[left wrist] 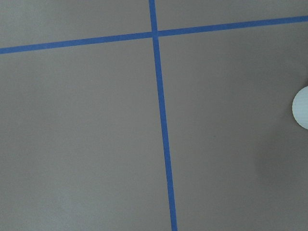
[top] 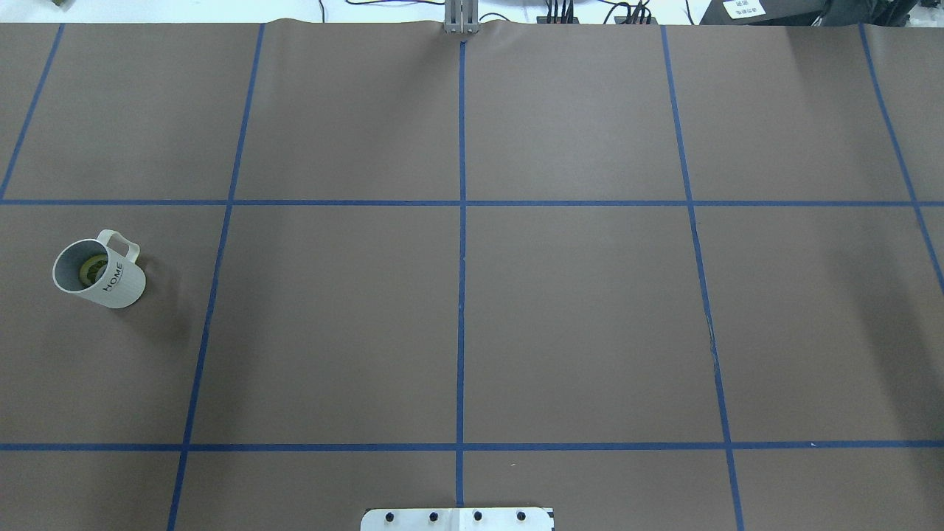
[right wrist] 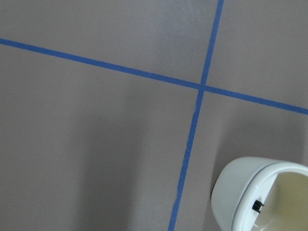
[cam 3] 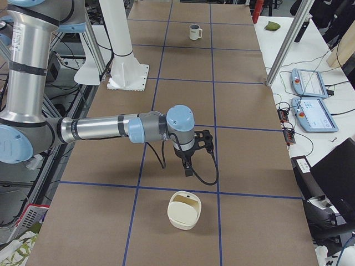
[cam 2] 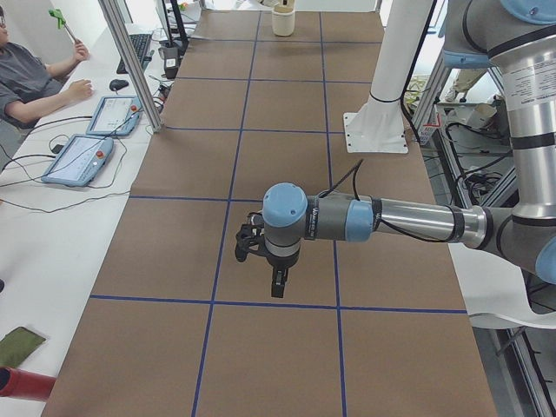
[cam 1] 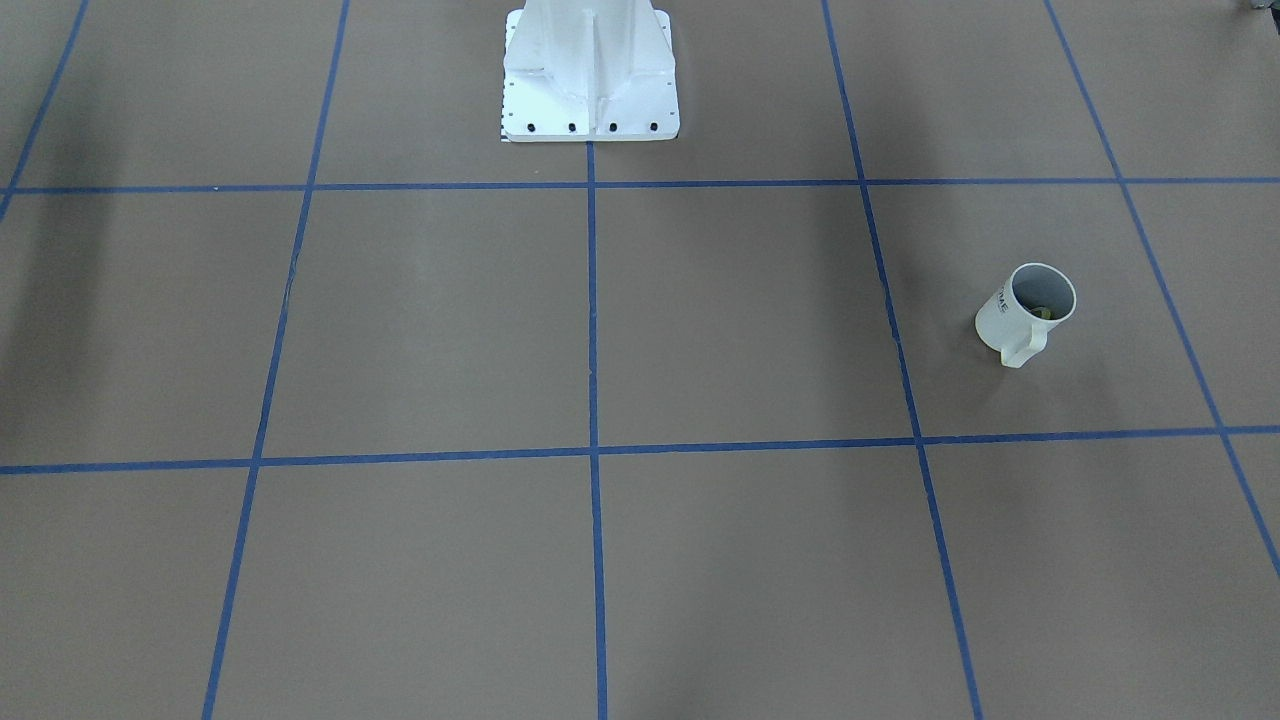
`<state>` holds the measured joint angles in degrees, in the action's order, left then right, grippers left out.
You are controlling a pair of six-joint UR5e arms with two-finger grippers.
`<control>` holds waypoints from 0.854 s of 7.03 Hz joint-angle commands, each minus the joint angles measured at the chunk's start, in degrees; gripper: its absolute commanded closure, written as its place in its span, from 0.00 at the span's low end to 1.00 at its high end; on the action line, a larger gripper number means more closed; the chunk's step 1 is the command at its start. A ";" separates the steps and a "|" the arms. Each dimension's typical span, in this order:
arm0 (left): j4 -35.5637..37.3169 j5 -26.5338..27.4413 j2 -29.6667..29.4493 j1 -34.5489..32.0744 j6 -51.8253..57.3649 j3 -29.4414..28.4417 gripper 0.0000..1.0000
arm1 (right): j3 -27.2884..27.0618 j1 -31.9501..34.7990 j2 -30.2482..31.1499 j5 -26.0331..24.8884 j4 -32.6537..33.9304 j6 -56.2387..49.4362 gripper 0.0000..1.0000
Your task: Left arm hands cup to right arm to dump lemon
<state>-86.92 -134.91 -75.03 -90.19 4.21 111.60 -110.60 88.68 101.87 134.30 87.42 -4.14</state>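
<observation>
The cup [top: 99, 269] stands upright on the brown table at my far left, handle toward the far side, "HOME" on its side. It also shows in the front view [cam 1: 1030, 310] and small at the far end of the right side view [cam 3: 194, 31]. A lemon [top: 92, 270] slice lies inside it. My left gripper [cam 2: 277, 287] hangs high over the table's left part and hides the cup in the left side view. My right gripper [cam 3: 188, 168] hangs over the right part. I cannot tell whether either is open or shut.
A cream bowl [cam 3: 184, 209] sits on the table's right end, below and beyond the right gripper; it also shows in the right wrist view [right wrist: 260, 197]. The white pedestal [cam 1: 590, 90] stands at the robot's edge. A white rounded shape [left wrist: 301, 108] touches the left wrist view's right edge.
</observation>
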 commanded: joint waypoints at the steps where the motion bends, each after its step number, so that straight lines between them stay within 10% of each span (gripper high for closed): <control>1: -0.52 -0.17 -0.90 -0.08 -0.60 2.12 0.00 | -1.90 0.00 -0.09 -0.35 -7.21 0.53 0.00; 6: -4.02 -0.35 -7.15 -0.16 -0.95 2.22 0.00 | -0.75 0.97 -1.41 -0.10 -14.21 1.15 0.00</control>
<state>-88.93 -135.23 -81.66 -90.35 3.52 114.14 -111.23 89.62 100.65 134.05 73.62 -3.14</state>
